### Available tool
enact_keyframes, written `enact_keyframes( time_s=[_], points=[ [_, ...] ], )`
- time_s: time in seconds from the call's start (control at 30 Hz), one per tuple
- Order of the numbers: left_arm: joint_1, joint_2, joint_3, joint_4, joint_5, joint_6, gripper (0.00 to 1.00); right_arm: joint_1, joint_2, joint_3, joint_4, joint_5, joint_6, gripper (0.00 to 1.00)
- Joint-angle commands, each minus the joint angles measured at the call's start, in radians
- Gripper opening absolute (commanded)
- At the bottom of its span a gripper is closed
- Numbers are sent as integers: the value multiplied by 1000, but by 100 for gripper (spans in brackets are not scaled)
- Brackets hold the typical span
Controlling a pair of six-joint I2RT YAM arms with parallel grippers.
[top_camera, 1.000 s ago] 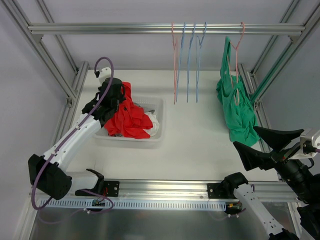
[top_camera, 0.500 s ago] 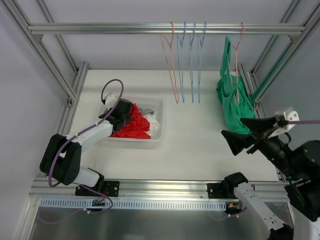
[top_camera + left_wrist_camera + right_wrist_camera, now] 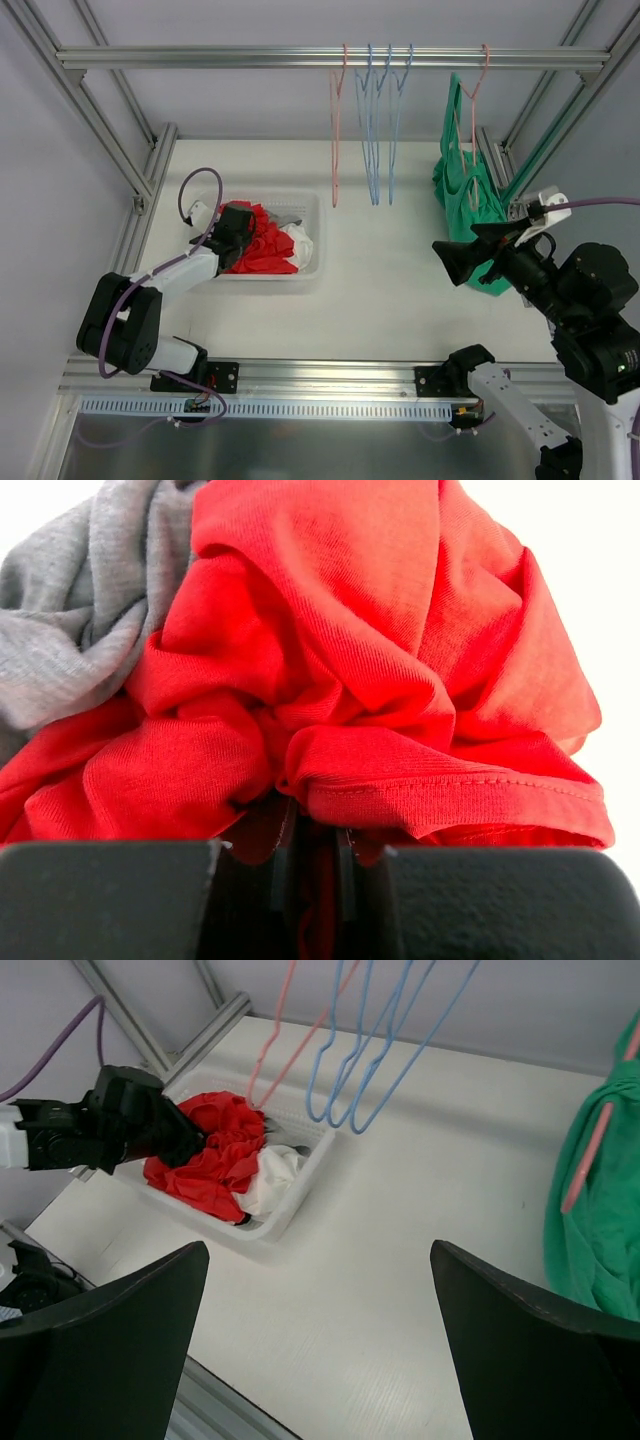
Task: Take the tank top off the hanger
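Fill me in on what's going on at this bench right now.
The left claw is down in the white basket, shut on a red garment bunched there beside other clothes. The right claw is open and raised off the table, close to the green tank top, with nothing between its fingers. The tank top still hangs on its pink hanger from the overhead rail, so the removal has not started.
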Motion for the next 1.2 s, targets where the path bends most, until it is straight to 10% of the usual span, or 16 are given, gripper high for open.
enact_keyframes(
  time_s=[0.0, 0.17, 0.37, 0.53, 0.7, 0.93, 1.17],
  points=[
    [18, -23, -54, -153, -32, -16, 0, -3, 57, 92, -30, 144, -28, 100],
    [19, -95, 0, -163, 41, 87, 58, -3, 200, 224, -119, 470, -118, 99],
    [18, -310, 29, -194, 118, 177, 98, -56, 484, 453, -187, 535, -200, 99],
    [16, -488, 98, -282, 216, 271, 99, -181, 762, 638, -187, 419, -244, 98],
    [15, -626, 152, -329, 360, 351, 99, -253, 922, 770, -175, 334, -230, 74],
    [7, -703, 176, -387, 449, 451, 99, -253, 990, 832, -161, 305, -198, 15],
    [4, -689, 152, -412, 486, 483, 99, -251, 966, 824, -119, 262, -154, 0]
  ],
)
